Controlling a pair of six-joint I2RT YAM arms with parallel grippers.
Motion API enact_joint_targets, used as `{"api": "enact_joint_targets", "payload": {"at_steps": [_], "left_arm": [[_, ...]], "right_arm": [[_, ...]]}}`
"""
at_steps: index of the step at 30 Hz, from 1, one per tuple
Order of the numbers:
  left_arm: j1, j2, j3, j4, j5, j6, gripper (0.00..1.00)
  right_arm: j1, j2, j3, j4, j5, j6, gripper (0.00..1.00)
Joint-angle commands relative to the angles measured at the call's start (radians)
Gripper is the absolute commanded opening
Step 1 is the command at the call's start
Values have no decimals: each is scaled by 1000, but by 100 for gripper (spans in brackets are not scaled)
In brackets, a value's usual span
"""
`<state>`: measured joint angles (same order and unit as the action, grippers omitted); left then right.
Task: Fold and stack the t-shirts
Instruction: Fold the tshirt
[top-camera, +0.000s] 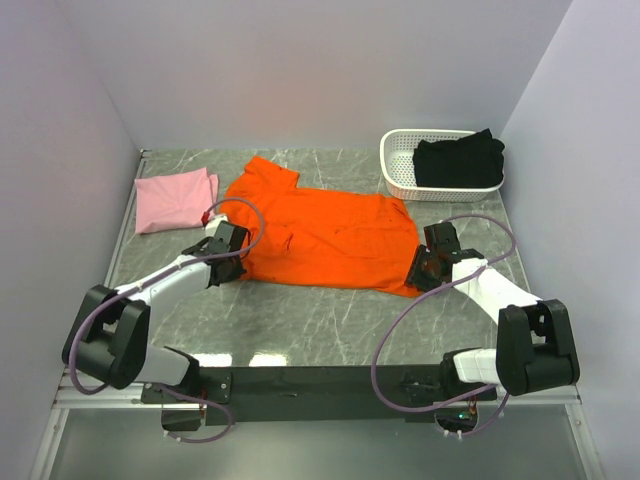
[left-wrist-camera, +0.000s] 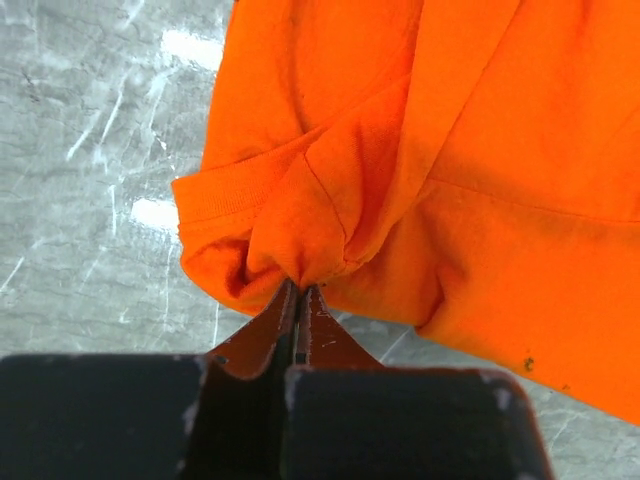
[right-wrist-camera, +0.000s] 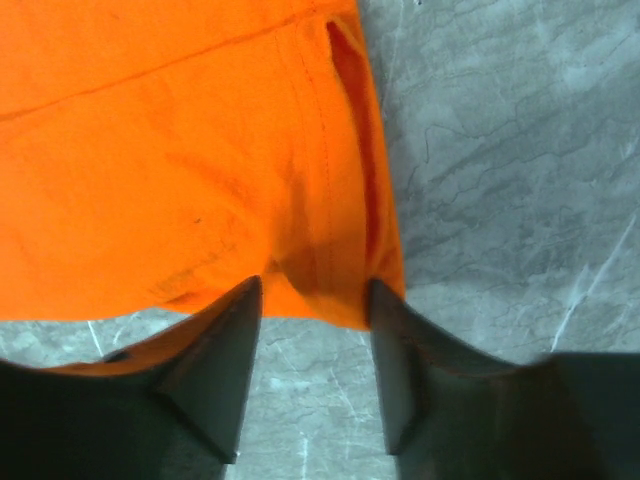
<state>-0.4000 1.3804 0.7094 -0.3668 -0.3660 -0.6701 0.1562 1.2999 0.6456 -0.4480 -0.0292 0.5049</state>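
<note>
Top external view: bright orange cloth t-shirt (top-camera: 320, 235) lies spread across the middle of the grey marbled counter (top-camera: 330, 320), not yet folded. Pale pink cloth t-shirt (top-camera: 172, 203) sits as a folded square at the far left, apart from the orange one. Black cloth t-shirt (top-camera: 458, 160) is heaped in the white slotted plastic basket (top-camera: 400, 178) at far right.

Left wrist view: left tool (left-wrist-camera: 298, 290) is pinched fully together on a bunched fold of the orange shirt's near-left corner, by the sleeve hem.

Right wrist view: right tool (right-wrist-camera: 315, 290) has its jaws apart, straddling the near-right hem corner; cloth lies between them, not clamped.

Progress, as judged: one shirt of three looks folded. The orange fold is only starting; the black shirt and the stacking remain.
</note>
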Motion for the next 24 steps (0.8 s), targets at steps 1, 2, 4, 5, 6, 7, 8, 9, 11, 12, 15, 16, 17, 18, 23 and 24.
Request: {"api": "enact_joint_targets", "payload": {"at_steps": [1, 2, 4, 5, 6, 7, 8, 9, 11, 12, 15, 16, 17, 18, 23, 24], "left_arm": [[0, -81, 6, 11, -42, -8, 1], [0, -98, 2, 14, -47, -13, 1], [1, -144, -4, 19, -51, -17, 1], [3, -155, -5, 20, -51, -19, 1], [4, -162, -7, 20, -50, -22, 1], [6, -173, -7, 19, -48, -22, 1], [6, -176, -8, 17, -50, -25, 1], [6, -179, -7, 12, -54, -26, 1], [6, -187, -11, 11, -59, -31, 1], [6, -198, -14, 9, -60, -36, 1], [4, -227, -25, 11, -71, -45, 0], [4, -233, -27, 12, -70, -45, 1], [6, -236, -27, 12, -59, -45, 1], [6, -239, -27, 9, -51, -48, 1], [4, -261, -42, 9, -28, -60, 1], [6, -267, -42, 6, -16, -60, 0]], "right_arm": [[-4, -17, -4, 31, -6, 1, 41], [-6, -17, -4, 29, -5, 3, 36], [-6, -13, -3, 26, -1, 3, 23], [-6, -13, -3, 25, -1, 4, 19], [-6, -13, -3, 25, 0, 4, 15], [-4, -8, -3, 25, 0, 4, 8], [-6, -7, -3, 22, 3, 4, 3], [-4, -5, 0, 20, 5, 4, 0], [-6, -4, 11, 3, 11, 3, 0], [-6, -7, 20, -7, 26, -5, 0], [-4, -17, 81, -87, 128, -22, 0], [-9, -21, 97, -106, 152, -26, 0], [-10, -22, 127, -135, 169, -26, 0], [-10, -22, 138, -139, 164, -29, 0], [-12, 2, 215, -220, 236, -52, 0], [-12, 24, 227, -236, 264, -52, 0]]}}
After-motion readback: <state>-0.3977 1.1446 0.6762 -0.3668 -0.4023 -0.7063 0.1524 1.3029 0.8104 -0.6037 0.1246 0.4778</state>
